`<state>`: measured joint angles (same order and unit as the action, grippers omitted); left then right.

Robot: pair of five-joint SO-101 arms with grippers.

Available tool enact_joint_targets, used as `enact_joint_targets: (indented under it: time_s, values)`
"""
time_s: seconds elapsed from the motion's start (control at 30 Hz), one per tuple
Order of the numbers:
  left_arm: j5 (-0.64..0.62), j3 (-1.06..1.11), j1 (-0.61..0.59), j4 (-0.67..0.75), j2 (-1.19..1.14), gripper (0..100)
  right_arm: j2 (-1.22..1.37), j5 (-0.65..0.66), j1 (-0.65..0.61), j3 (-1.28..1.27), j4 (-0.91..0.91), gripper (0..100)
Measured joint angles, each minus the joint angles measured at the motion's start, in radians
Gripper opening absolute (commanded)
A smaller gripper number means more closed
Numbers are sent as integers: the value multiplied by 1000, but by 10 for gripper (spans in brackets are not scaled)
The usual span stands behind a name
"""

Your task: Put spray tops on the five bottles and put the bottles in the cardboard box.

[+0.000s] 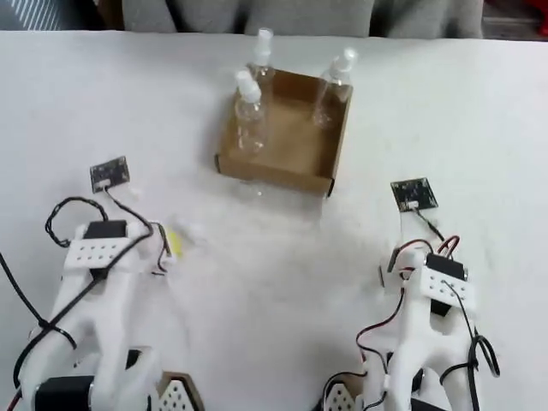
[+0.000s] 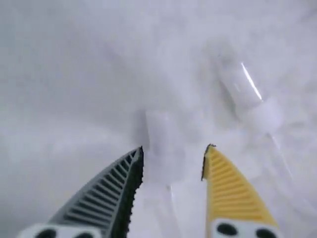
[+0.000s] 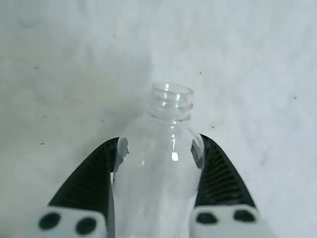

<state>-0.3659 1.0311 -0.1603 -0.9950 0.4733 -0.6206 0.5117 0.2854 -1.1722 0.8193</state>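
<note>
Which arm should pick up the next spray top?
Left. The left gripper is open and straddles a spray top lying on the table; the right gripper is shut on an uncapped bottle.

The desk (image 1: 274,291) is white all over, a matt, faintly mottled surface under bright, even light that leaves only soft, pale shadows. Behind its far edge stands a row of grey upright shapes (image 1: 248,15), furniture or fabric, I cannot tell which. Seen from above, the far left corner (image 1: 34,13) is dark with pale slanted stripes, and a reddish-brown patch (image 1: 514,8) sits at the far right.
</note>
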Motion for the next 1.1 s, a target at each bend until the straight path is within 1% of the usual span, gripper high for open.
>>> enact_joint_targets:
  time_s: [0.13, 0.23, 0.43, 0.63, 0.7, 0.77, 0.8, 0.83, 0.87, 0.93, 1.1]
  values:
    - [0, 0, 0, 0, -17, 208, 0, 0, 0, 0, 0, 17]
    - [0, -12, -2, 0, -94, 207, 0, 0, 0, 0, 0, 17]
    - [0, -143, -21, -17, -321, 207, 0, 0, 0, 0, 0, 17]
    - [-5, -212, -34, -38, -402, 200, 0, 0, 0, 0, 0, 17]
    - [-5, -216, -34, -38, -407, 142, 0, 0, 0, 0, 0, 17]
    - [-5, -219, -32, -38, -407, 24, 0, 0, 0, 0, 0, 17]
    - [-5, -224, -29, -37, -407, 8, 0, 0, 0, 0, 0, 17]
    - [-5, -224, -28, -37, -407, 40, 0, 0, 0, 0, 0, 17]
    - [-6, -229, -28, -35, -407, 48, 0, 0, 0, 0, 0, 17]
    - [-6, -236, -26, -41, -414, 14, 0, 0, 0, 0, 0, 17]
    - [0, -242, -25, -51, -417, 20, 0, 0, 0, 0, 0, 17]
